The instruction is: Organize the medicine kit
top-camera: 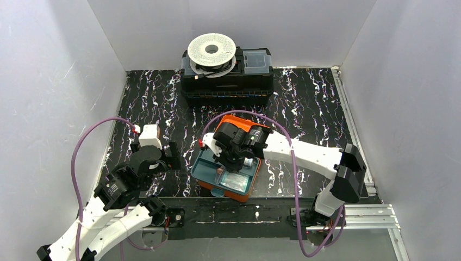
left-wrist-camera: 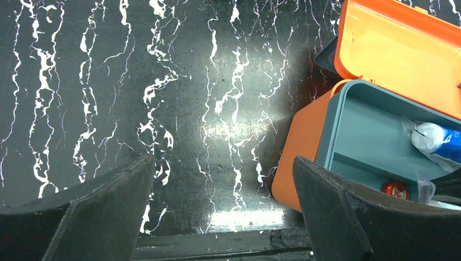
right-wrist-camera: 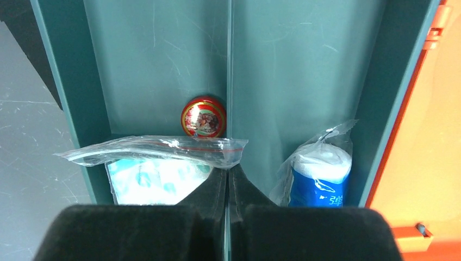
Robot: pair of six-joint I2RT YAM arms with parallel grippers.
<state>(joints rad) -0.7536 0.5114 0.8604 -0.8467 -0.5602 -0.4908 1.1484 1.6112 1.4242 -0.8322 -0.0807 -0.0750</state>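
Right gripper clenched, apparently pinching zip bag to lay it in medicine kit; left gripper splayed empty, parked left.

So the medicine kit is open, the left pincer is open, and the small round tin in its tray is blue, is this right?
Not quite: the round tin is red, not blue, as the right wrist view shows. The rest is right.

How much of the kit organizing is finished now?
Done: a red tin and a wrapped blue roll lie inside the medicine kit. In hand: the shut right gripper seems to pinch a clear zip bag over the kit. Remaining: release it, close the orange lid.
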